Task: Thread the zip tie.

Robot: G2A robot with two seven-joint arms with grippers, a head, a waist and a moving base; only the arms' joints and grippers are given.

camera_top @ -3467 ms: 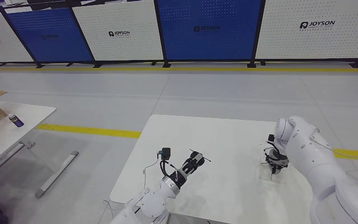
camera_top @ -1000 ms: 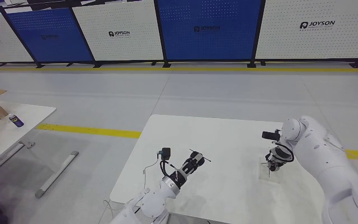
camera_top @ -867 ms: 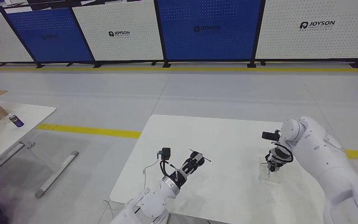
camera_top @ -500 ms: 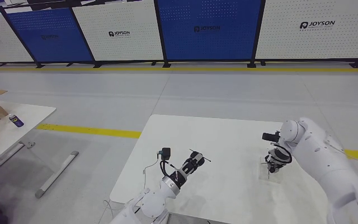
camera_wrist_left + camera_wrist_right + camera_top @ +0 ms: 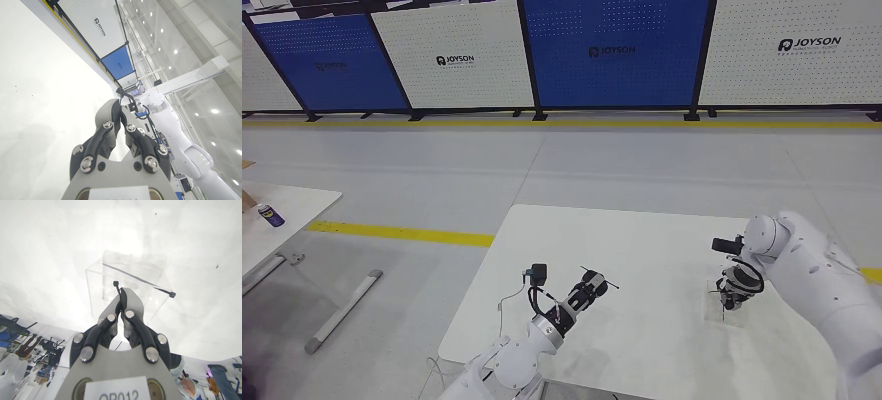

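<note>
In the top view you are looking at the left gripper sitting over the near-left part of the white table. Its fingers are pinching together on the left zip tie, a thin black strip sticking out on both sides of the fingertips. The right gripper is hanging over the right side of the table, well apart from the left one and pointing down at the surface.

In the left wrist view you are seeing the left gripper pressing its pads tight on the left zip tie, with a short black end poking out beyond the tips. The right arm is showing farther off, past that end.

In the right wrist view you are watching the right gripper clamping narrow on the right zip tie. The tie's square head is standing just past the fingertips, over the clear box resting on the table. A spare zip tie is lying slantwise across that box, its head reaching past one edge. You cannot tell whether the held tie is touching the box.
</note>
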